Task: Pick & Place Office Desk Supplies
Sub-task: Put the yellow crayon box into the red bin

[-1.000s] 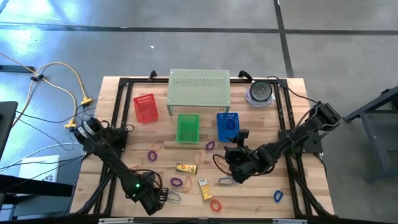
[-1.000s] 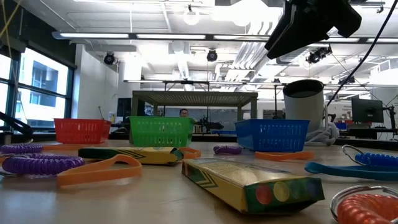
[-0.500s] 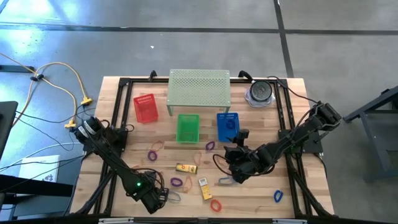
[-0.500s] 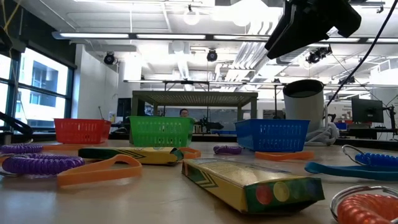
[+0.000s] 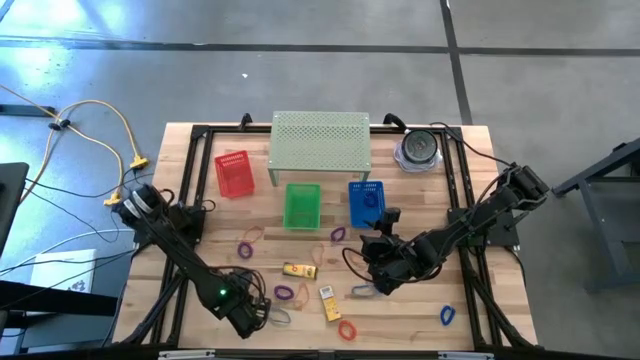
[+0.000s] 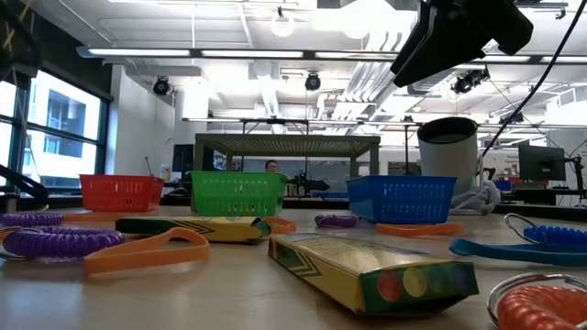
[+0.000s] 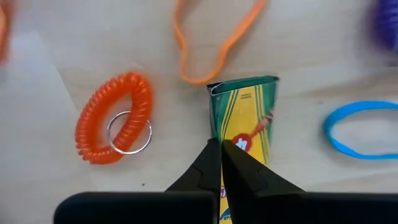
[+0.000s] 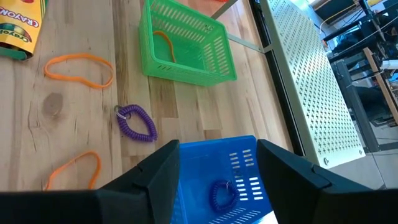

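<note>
Crayon packet (image 5: pixel 329 301), yellow and green, lies in the lower middle of the high view, long axis roughly up-down in the frame. My left gripper (image 5: pixel 262 314) sits just to its left at the bottom, nearer than my right gripper (image 5: pixel 378 262), which hovers right of centre below the blue basket (image 5: pixel 366 203). A second packet (image 5: pixel 299 270) lies above-left of the first, and loops are scattered across the worktop (image 5: pixel 200 250).

At table height, the packet (image 6: pixel 371 270) fills the lower centre, an orange loop (image 6: pixel 147 250) to its left, and the red, green and blue baskets stand in a row behind.

From my left wrist, my fingers are pressed together, tips over a third packet (image 7: pixel 249 118), whose long axis runs straight ahead of them. An orange coil (image 7: pixel 115 124) lies at centre left, a blue loop (image 7: pixel 360 127) at right.

From my right wrist, my fingers stand wide apart, holding nothing, above the blue basket (image 8: pixel 214 171), which already has a blue coil (image 8: pixel 219 194) inside.
</note>
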`<control>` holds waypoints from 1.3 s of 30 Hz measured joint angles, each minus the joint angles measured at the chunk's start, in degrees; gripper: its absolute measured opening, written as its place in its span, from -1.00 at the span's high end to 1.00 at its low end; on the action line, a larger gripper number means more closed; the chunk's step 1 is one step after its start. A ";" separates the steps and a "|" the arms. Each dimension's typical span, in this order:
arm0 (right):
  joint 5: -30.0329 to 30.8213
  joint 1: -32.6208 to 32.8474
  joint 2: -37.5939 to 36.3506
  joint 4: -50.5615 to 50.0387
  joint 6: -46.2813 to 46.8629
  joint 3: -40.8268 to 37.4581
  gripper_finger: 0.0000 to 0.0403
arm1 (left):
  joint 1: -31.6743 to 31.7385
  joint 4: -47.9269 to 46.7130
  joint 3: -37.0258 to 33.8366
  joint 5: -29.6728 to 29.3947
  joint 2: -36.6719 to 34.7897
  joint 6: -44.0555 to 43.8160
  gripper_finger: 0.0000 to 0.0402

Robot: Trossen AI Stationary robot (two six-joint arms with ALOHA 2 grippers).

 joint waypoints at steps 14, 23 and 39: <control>-0.17 0.00 0.00 0.00 1.12 0.00 0.00 | 8.46 -29.10 16.19 -9.11 -3.55 19.88 1.00; -3.17 0.00 0.00 0.39 3.96 0.00 0.00 | 18.56 -42.39 23.36 -14.41 -8.38 37.46 1.00; -3.17 -0.02 0.00 1.86 5.62 0.00 0.00 | 54.01 -45.32 19.22 -22.70 -26.01 64.14 1.00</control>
